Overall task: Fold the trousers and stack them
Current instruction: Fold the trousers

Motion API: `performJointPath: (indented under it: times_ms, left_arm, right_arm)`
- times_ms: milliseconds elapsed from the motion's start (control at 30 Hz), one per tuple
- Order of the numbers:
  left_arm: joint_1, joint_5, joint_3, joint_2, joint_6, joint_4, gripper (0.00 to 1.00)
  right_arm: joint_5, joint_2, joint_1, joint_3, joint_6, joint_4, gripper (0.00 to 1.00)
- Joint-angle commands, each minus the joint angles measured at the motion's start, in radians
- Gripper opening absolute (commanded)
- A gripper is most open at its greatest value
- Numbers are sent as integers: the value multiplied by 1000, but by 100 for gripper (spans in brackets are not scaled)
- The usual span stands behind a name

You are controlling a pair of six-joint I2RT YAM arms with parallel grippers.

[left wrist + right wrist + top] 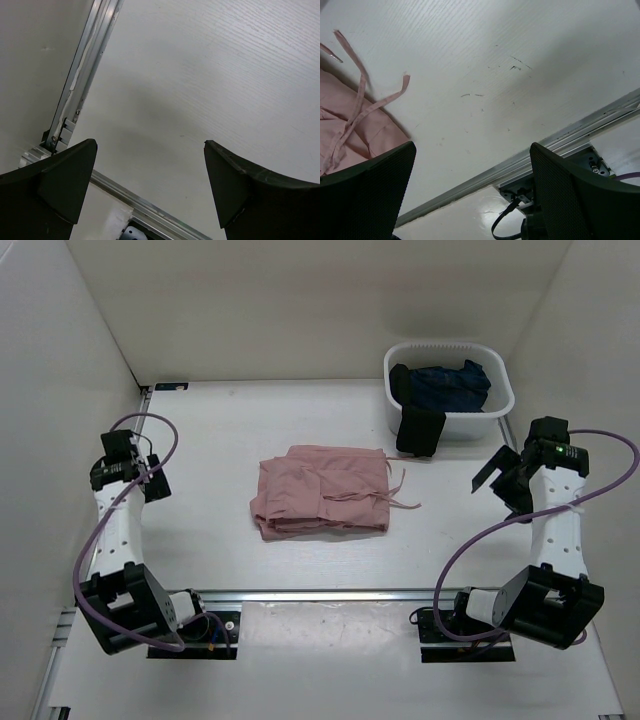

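The dusty-pink trousers lie folded into a rough rectangle in the middle of the table, with thin drawstrings trailing off the right side. Their right edge and drawstrings also show in the right wrist view. My left gripper is open and empty, raised at the far left, well away from the trousers; its wrist view shows only bare table between the fingers. My right gripper is open and empty, raised to the right of the trousers.
A white basket stands at the back right holding a dark blue garment, with a black garment draped over its front rim. An aluminium rail runs along the near edge. White walls enclose the table.
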Motion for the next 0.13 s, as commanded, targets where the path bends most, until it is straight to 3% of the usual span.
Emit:
performJointPath:
  times_ms: [0,100]
  left_arm:
    - [4,11,53,4,-1,-6,100]
    - [4,11,65,14,-1,-16,100]
  right_arm:
    - [4,-22,-2,19,-33,20,99]
    - [-20,-34,-2,10,-44,58,99]
